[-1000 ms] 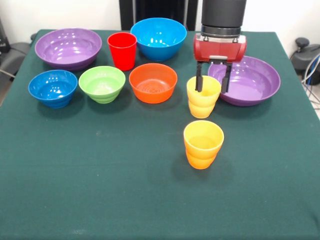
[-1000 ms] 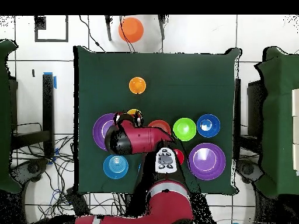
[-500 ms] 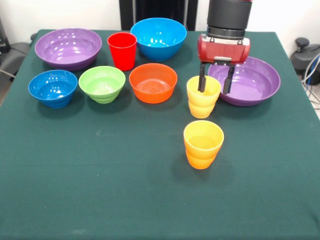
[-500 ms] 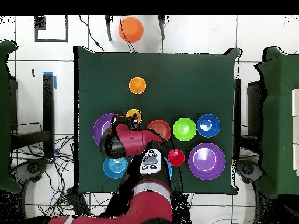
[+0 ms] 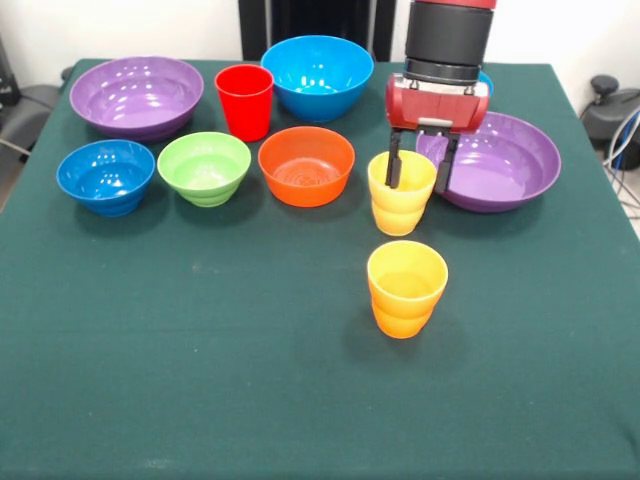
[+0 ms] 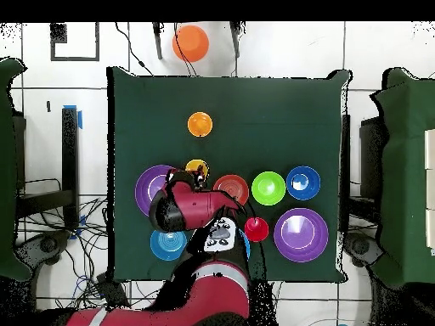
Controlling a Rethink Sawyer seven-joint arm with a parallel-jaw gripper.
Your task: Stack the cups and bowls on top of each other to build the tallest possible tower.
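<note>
1. A red and black robot gripper (image 5: pixel 419 172) hangs over a glossy yellow plastic cup with a stepped base (image 5: pixel 401 195), on a dark green tablecloth (image 5: pixel 200 340).
2. Its two dark fingers (image 5: pixel 393 168) are spread. One dips inside the cup's mouth and the other sits outside the rim, so the wall lies between them, not yet pinched.
3. The cup stands just beside a wide purple plastic bowl (image 5: pixel 505 165). A matching orange stepped cup (image 5: pixel 405 288) stands nearer the camera.
4. No tower exists; every piece stands separately.
5. The step appears to be grasping this cup. Next, the jaws likely need to close on the wall, then lift.
</note>
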